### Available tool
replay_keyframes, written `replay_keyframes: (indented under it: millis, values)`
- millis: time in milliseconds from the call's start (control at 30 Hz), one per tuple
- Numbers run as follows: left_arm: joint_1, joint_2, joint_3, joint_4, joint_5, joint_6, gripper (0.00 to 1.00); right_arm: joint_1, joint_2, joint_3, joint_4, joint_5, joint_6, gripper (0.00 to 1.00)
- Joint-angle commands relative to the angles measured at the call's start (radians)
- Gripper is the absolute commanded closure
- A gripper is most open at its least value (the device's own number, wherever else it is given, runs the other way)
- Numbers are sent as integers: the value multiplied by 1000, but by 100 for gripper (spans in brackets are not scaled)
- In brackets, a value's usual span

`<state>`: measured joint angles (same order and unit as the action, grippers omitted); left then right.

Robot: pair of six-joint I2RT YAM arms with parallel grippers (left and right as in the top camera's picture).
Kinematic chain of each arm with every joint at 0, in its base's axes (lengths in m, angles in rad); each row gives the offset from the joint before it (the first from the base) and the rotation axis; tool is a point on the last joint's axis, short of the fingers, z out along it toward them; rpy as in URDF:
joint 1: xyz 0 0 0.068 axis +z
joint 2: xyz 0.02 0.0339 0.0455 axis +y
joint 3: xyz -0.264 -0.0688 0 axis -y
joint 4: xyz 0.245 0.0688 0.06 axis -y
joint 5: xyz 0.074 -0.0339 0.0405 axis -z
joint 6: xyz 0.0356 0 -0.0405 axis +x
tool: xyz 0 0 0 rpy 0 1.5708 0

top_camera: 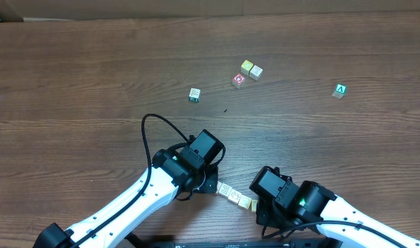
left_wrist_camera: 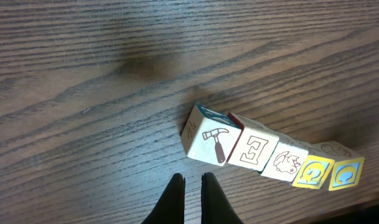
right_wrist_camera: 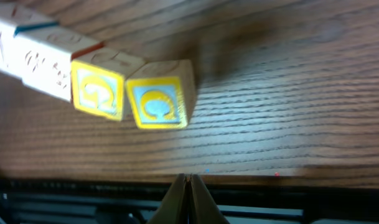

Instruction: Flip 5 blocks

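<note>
The left jaws are drawn together and hold nothing. Their dark tips hang just short of the hammer block (left_wrist_camera: pixel 208 140) without touching it. The right jaws are also pressed together and empty, pointing down near the front edge of the counter (left_wrist_camera: pixel 83 74), close to the end block (right_wrist_camera: pixel 158 99) but clear of it.

Between the two sets of jaws lies the row of blocks (top_camera: pixel 235 195), five small pale wooden cubes touching side by side in a slightly crooked line. Counted from the left jaws, they are:
- the hammer block, showing a red-handled hammer
- the letter block (left_wrist_camera: pixel 252 149), showing an outlined E
- the animal block (left_wrist_camera: pixel 285 163), showing a small line drawing that is too small to name
- the yellow-framed block (left_wrist_camera: pixel 313 171), with a yellow letter on pale blue
- the end block, framed in the same yellow and turned a little askew

Farther out on the counter five more cubes lie loose:
- Three sit close together: a yellowish cube (top_camera: pixel 247 67) touching a cream cube (top_camera: pixel 256 71), with a red-marked cube (top_camera: pixel 238 80) just beside them.
- A green-marked cube (top_camera: pixel 194 94) sits alone to their left.
- A green "A" cube (top_camera: pixel 340 90) lies well apart on the right.

A black cable (top_camera: pixel 154 127) loops above the left arm (top_camera: pixel 127 207).
</note>
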<state>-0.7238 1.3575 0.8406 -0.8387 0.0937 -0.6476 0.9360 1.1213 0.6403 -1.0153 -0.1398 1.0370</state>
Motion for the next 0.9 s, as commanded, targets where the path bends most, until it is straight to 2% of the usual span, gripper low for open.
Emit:
replay_keyframes:
  millis: [0,400,867]
  values:
    - [4,-5,22,2,6,16,96,-5,3,-23,10,61,104,96]
    - [4,-5,22,-4,8,16,96,-42,120,-83,147,96,114,96]
    - [4,-5,22,-18,8,16,95,-60,145,-83,229,37,2,96]
